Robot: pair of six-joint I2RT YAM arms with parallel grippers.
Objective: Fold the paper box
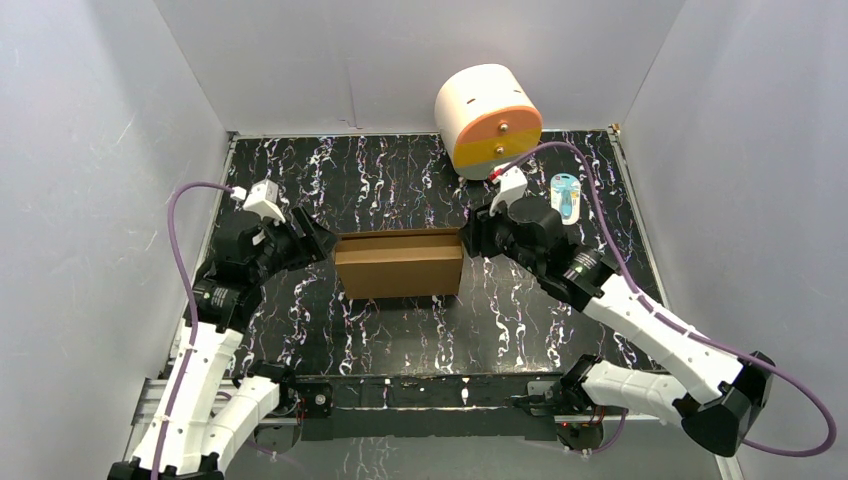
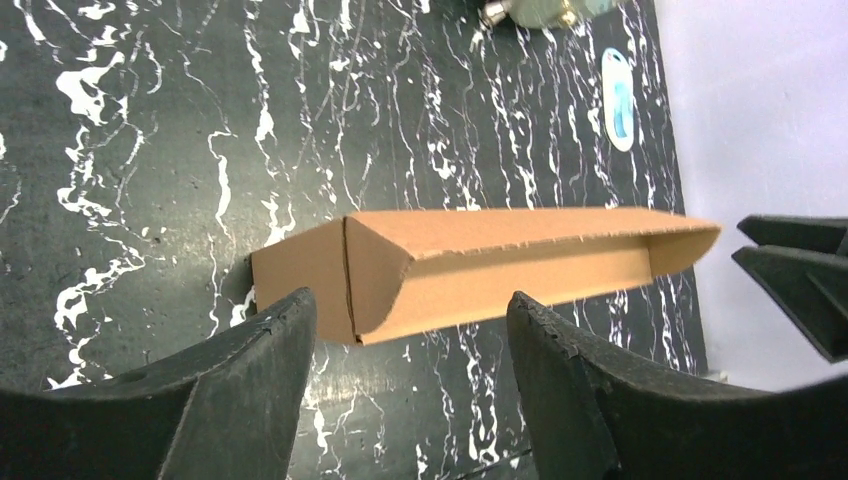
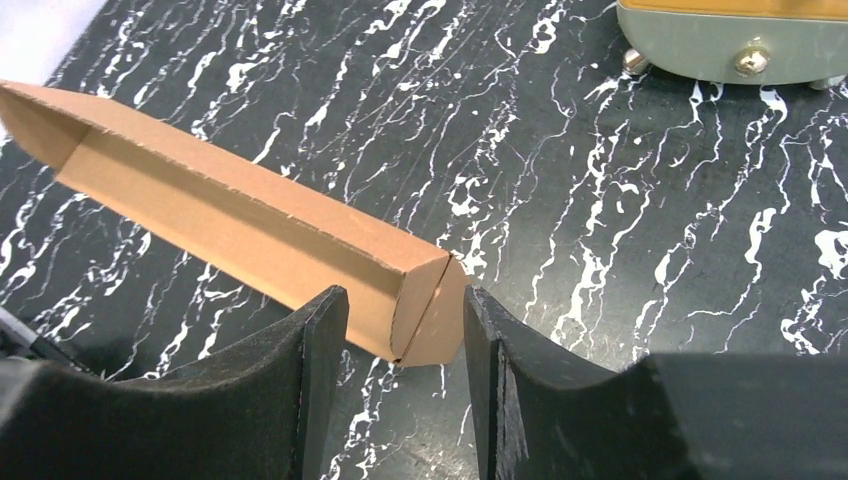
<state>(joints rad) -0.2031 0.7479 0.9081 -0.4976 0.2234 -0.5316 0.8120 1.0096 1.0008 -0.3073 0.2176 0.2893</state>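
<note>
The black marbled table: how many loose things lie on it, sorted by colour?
Brown: 1, the brown corrugated cardboard box.
White with an orange-yellow face: 1, the large cylinder.
Pale blue and white: 1, the small oval item.
Total: 3.

Brown cardboard box [image 1: 399,265] on a black table [image 1: 400,340] veined with white like marble.
Behind it stands a white cylinder [image 1: 487,120], its face banded orange over yellow, near a small pale blue and white item [image 1: 566,196]. The left arm [image 1: 200,380] and right arm [image 1: 640,320] are white with black joints and carry purple cables [image 1: 171,230]. The walls [image 1: 80,150] are pale grey.
</note>
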